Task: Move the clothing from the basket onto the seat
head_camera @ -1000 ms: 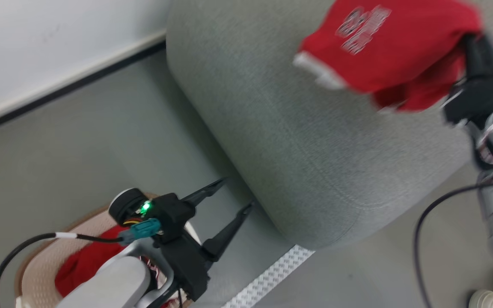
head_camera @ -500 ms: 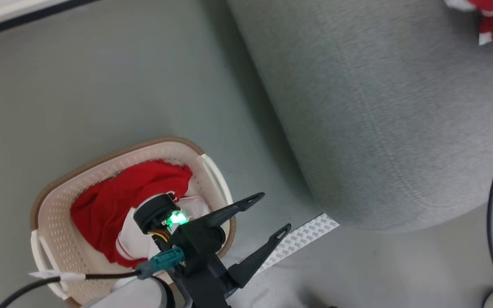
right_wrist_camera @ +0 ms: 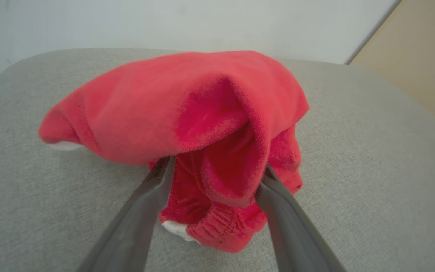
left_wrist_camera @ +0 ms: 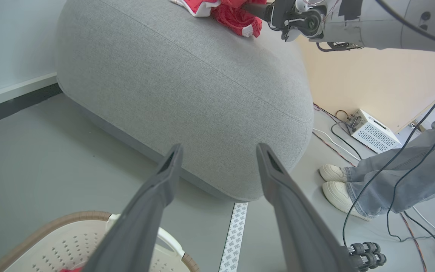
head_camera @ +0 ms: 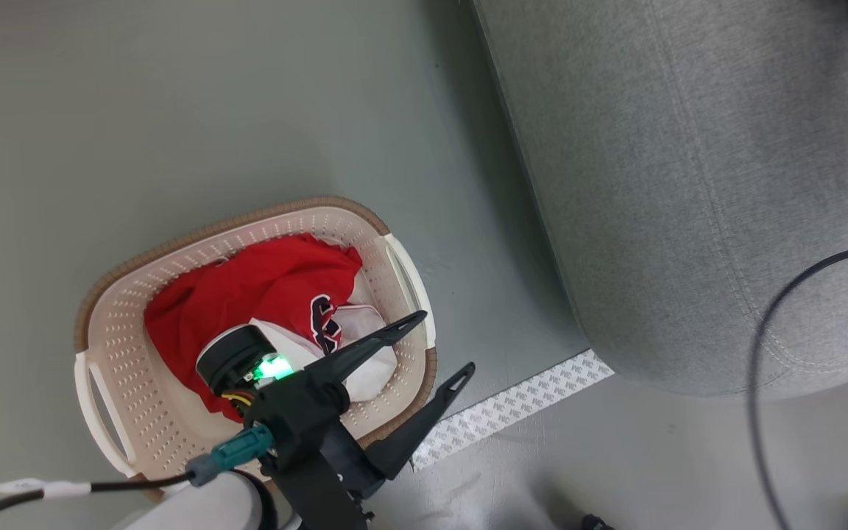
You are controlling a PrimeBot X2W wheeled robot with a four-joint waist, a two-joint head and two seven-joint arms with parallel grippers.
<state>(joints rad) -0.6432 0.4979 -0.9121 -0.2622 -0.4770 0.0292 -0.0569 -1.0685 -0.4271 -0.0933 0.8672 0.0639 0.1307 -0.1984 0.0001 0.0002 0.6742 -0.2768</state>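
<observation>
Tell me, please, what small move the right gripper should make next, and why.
Probably draw the right gripper straight back, away from the red garment. Its jaws stand wide apart with folds hanging between them, and the garment already rests on the grey seat, so a slow retreat should free it without dragging the cloth.

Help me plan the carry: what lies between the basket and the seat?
In the head view, bare grey floor, with a white tape strip near the seat.
</observation>
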